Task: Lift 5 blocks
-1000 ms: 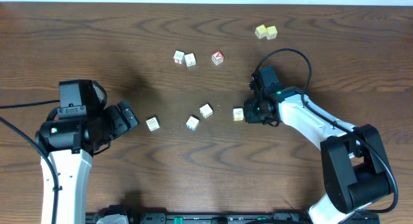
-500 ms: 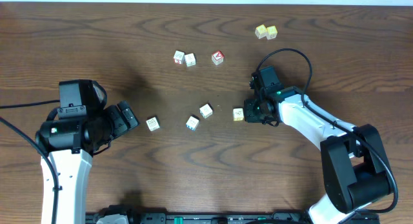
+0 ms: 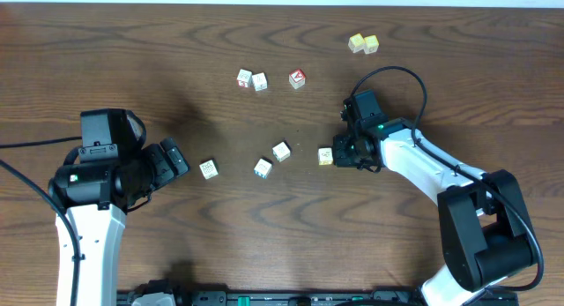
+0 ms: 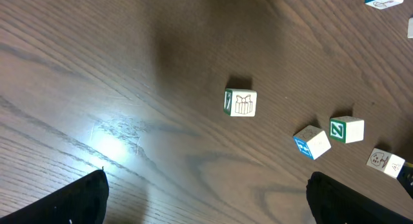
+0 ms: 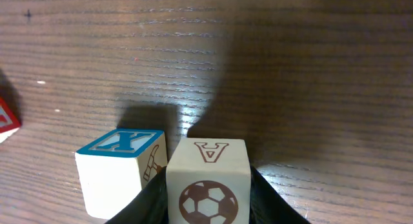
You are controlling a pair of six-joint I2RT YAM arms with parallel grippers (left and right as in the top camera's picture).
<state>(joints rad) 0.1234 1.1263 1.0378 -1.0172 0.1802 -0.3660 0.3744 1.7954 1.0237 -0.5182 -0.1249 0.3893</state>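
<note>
I read the right gripper (image 3: 342, 154) as closed on the soccer-ball block (image 5: 208, 185): in the right wrist view its dark fingers (image 5: 153, 193) press against both side faces of the cube, which shows a letter A above a ball print. I cannot tell whether this block is clear of the worktop (image 3: 264, 244). Just beside it on the left stands the X block (image 5: 122, 169), with a blue-framed top face. In the overhead view the held cube lies at the tip of the right gripper, right of centre. Two more blocks, one green-marked (image 3: 281, 151) and one blue-marked (image 3: 263, 168), sit near each other to its left. Further left is the drawing block (image 4: 241, 102), alone and upright. The left gripper (image 4: 206, 195) hangs near this block with its jaws spread fully and nothing between them. At the far side I see a pair of cream blocks (image 3: 252, 79) touching, the red-topped cube (image 3: 297, 78) near them, and the yellow-green cubes (image 3: 363, 43) well apart.
</note>
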